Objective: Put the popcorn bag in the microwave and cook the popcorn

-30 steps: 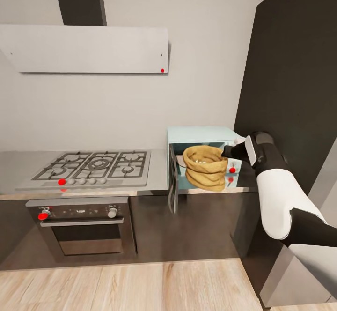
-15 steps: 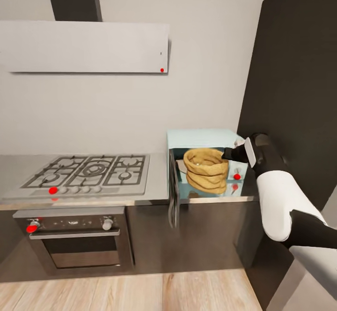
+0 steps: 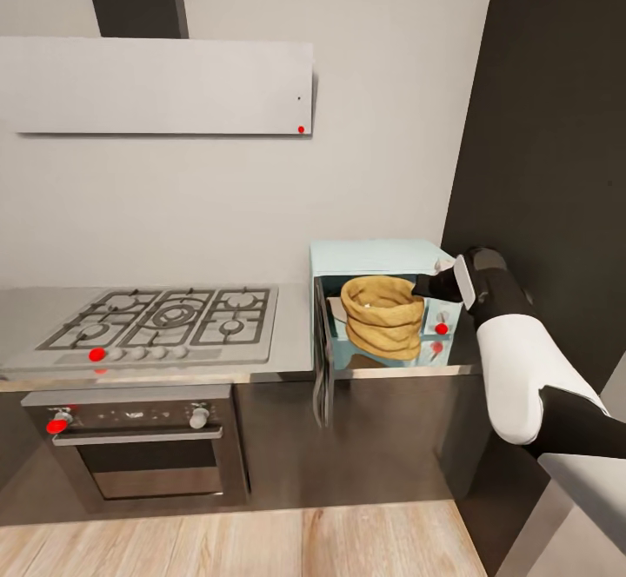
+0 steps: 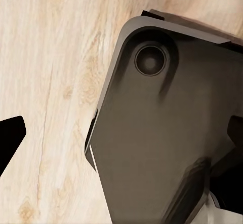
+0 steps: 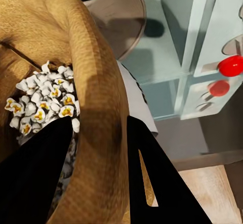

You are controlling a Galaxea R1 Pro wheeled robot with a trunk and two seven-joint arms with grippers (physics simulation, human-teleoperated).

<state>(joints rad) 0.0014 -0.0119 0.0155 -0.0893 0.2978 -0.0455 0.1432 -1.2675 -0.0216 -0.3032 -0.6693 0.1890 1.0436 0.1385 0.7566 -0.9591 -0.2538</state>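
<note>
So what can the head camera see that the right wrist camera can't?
The head view alone shows the gas hob, the white hood, the black oven and the microwave's open door. The right wrist view alone shows the popcorn inside the bag, with one finger of the right claw on each side of the rim. Both show the popcorn bag and the pale-blue microwave.

White-shelled right arm (image 3: 513, 368) with black joints, black jaws
</note>
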